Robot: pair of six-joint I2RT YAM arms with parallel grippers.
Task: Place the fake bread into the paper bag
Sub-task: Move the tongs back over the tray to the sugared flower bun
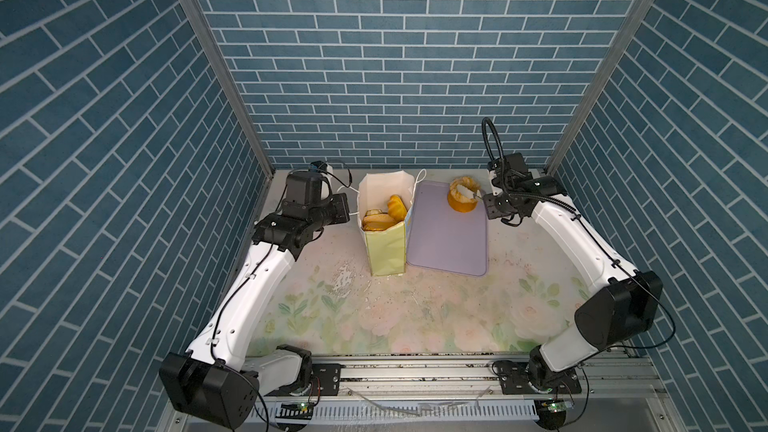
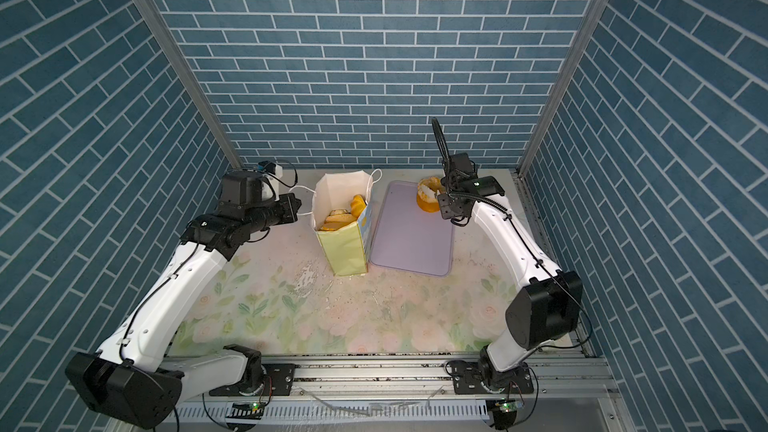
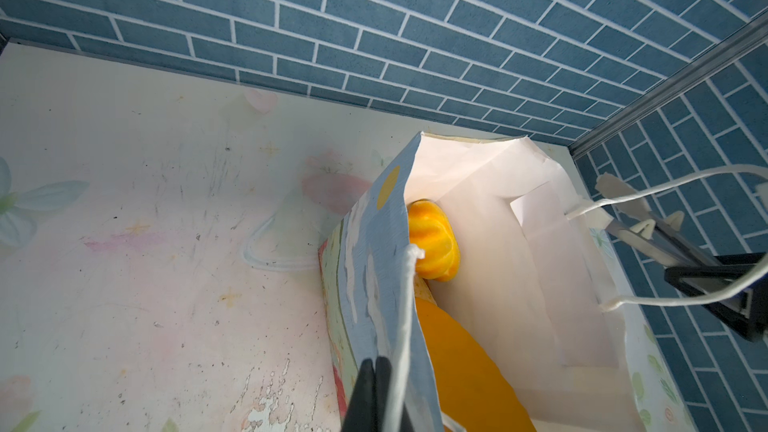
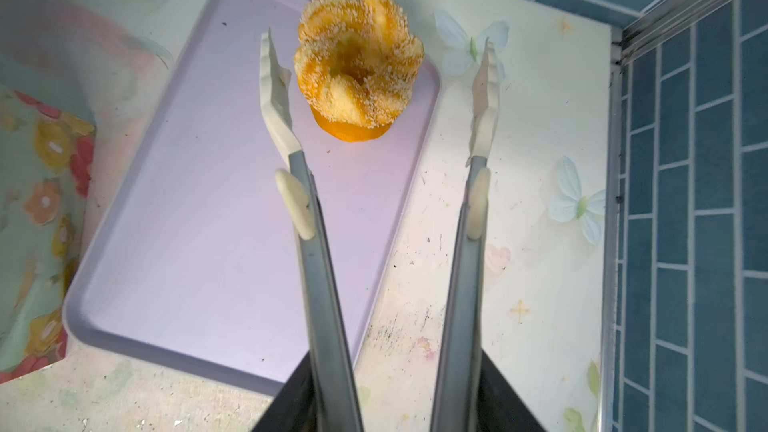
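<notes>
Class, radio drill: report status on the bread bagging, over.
Left gripper: jaws shut inside white cord handle of tall paper bag. Right gripper: jaws open, above sugared golden twisted-ring pastry on flat lavender tray. Nothing blocking.

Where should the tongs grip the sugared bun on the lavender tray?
Pinch the sugared bun across its ruffled flanks, above the smooth orange base. It stands upright on the tray, so come from the right, as the open right gripper points.

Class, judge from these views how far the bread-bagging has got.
Done: several pastries lie in the paper bag. In hand: the left gripper, shut, holds its cord handle; the right gripper, fingers open, is above the sugared ring on the tray. Left: grip that ring and bag it.
</notes>
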